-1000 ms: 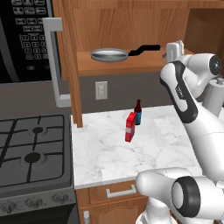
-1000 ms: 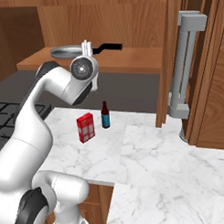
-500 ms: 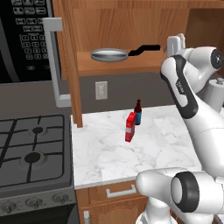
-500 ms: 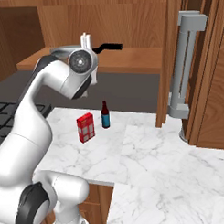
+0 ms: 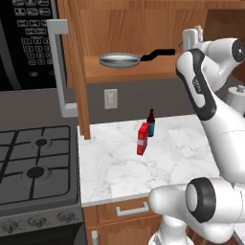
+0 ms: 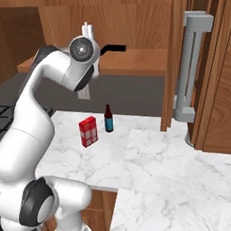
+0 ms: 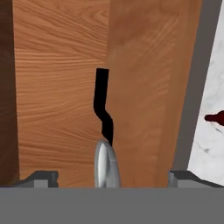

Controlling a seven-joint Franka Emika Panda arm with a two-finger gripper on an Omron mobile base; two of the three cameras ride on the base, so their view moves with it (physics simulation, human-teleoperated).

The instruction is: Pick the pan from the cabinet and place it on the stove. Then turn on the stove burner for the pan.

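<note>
We see the gripper (image 7: 107, 177), jaws wide and empty, poised near the pan (image 5: 118, 60) on the cabinet (image 5: 129, 28) shelf.

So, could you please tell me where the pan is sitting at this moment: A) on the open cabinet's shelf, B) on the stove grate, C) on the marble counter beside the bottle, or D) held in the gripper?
A: the pan lies flat on the shelf of the open cabinet, handle pointing right, well above the stove, and the open gripper holds nothing.
</note>
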